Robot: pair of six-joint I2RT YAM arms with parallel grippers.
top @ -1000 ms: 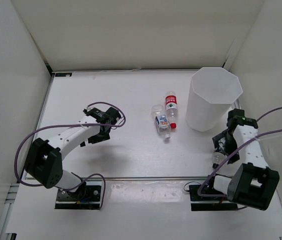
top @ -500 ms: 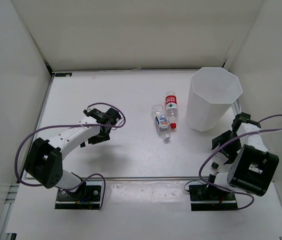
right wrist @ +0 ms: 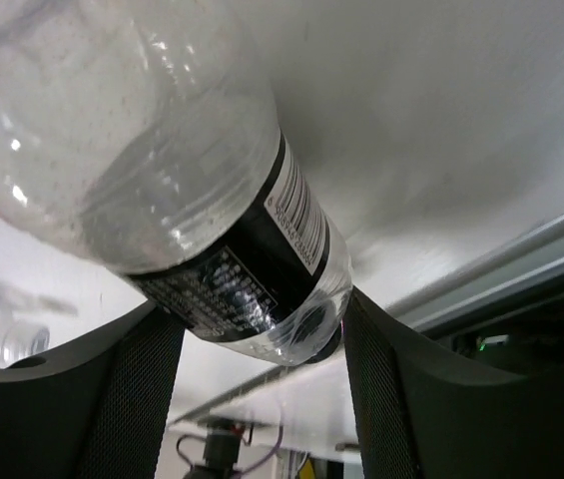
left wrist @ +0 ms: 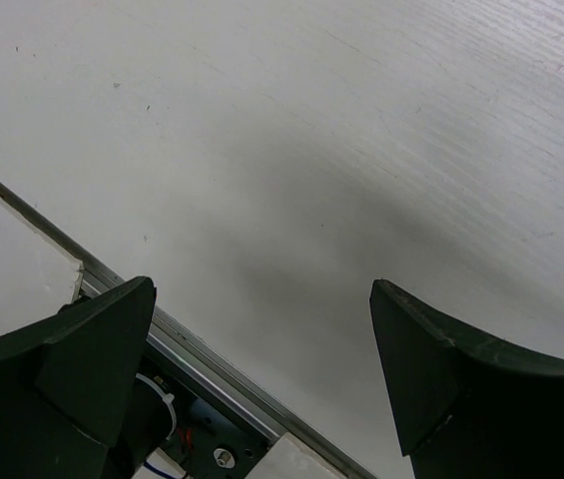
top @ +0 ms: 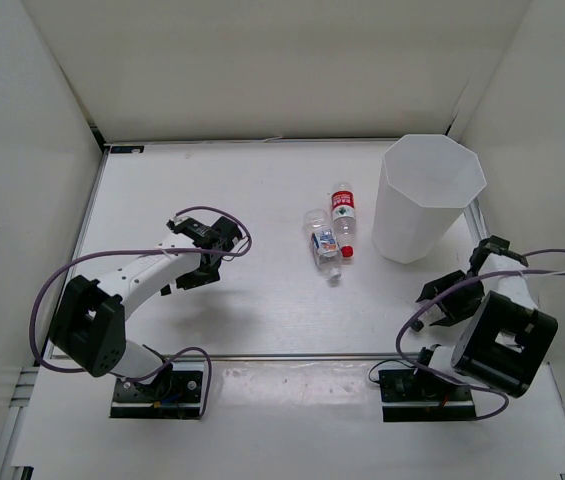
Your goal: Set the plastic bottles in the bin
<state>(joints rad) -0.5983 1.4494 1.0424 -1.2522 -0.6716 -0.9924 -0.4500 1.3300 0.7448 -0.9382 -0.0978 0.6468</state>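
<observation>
Clear plastic bottle with a black label [right wrist: 162,170] sits pinched between the right fingers [right wrist: 127,399] while the left fingers [left wrist: 72,369] hang spread above the white tabletop [left wrist: 361,150].

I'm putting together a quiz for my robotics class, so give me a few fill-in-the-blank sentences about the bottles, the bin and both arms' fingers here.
The right fingers grip a clear bottle whose label is ___.
The red-capped bottle and the blue-labelled bottle lie on the table, to the ___ of the bin in the top view.
The left fingers are ___, with only bare table below them.
Missing words: black; left; open.
</observation>
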